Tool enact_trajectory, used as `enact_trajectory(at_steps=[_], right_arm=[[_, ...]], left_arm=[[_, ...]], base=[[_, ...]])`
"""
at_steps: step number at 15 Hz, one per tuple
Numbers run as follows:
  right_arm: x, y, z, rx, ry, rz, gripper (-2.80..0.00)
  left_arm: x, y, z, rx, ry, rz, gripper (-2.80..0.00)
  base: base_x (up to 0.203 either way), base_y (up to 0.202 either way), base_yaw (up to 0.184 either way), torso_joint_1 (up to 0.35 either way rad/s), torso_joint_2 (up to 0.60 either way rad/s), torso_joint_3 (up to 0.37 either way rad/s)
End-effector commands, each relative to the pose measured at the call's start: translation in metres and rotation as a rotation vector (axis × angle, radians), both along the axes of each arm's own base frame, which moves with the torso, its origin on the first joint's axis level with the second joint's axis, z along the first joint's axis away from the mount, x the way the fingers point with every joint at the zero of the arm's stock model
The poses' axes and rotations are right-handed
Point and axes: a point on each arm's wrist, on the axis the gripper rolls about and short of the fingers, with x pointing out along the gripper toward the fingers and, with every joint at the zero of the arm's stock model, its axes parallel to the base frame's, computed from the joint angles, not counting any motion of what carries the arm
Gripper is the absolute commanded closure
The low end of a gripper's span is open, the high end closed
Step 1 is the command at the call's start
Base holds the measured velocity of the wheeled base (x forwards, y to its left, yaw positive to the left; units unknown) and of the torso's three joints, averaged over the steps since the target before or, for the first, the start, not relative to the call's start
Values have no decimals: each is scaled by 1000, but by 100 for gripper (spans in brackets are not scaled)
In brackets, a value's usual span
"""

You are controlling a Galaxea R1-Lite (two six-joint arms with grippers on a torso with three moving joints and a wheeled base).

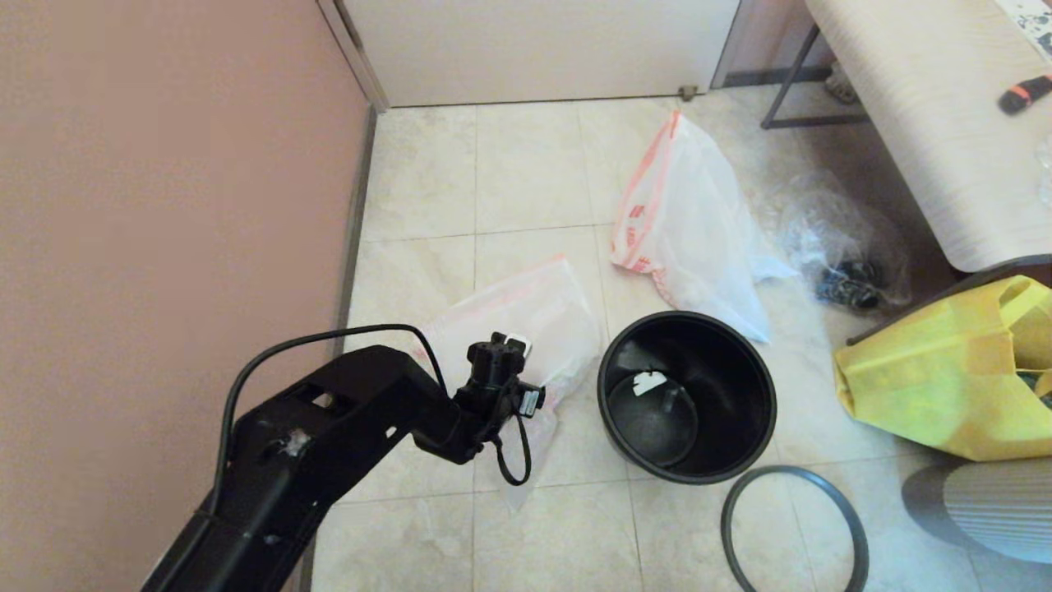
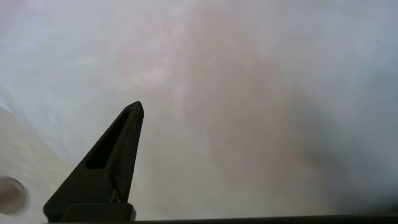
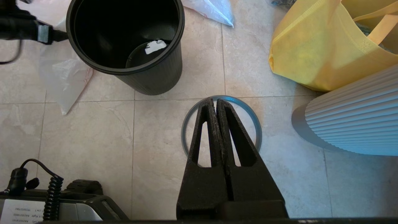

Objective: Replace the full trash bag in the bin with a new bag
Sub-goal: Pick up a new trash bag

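Left gripper (image 2: 199, 130) fingers wide over new bag (image 1: 526, 316); right gripper (image 3: 216, 102) fingers pressed together above ring (image 3: 256, 130).

Beige tiled floor (image 1: 526, 181) carries everything. Black bin (image 1: 687, 396) stands upright near centre, mouth open. Grey rim ring (image 1: 793, 526) lies flat at its 5 o'clock, apart. Flat new bag (image 1: 526, 321) at 9 o'clock. Bulky full trash bag (image 1: 690, 230) at 12. Clear bag (image 1: 838, 247) at 1. Yellow tote (image 1: 945, 378) at 3.

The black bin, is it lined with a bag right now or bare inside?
Bare. The bin stands upright on the floor showing only its black walls and bottom and a white scrap inside; its rim ring lies off beside it on the tiles.
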Motion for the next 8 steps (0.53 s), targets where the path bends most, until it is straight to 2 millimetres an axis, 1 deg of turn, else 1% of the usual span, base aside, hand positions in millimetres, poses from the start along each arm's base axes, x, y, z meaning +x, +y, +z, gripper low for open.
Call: enact_trajectory(at_steps=[1,2,5,8], right_arm=[[0,0,0,0,2,1,0],[0,0,0,0,2,1,0],[0,0,0,0,2,1,0],[0,0,0,0,2,1,0]], left_arm=[[13,2,-25,26,-12,23,-280],[17,4,-28,34,-21,30,0],[19,7,-29,36,-16,34,0],[17,9,-28,47,12,36,0]], base=[[0,0,0,0,0,0],[0,0,0,0,0,0],[0,0,0,0,0,0],[0,0,0,0,0,0]])
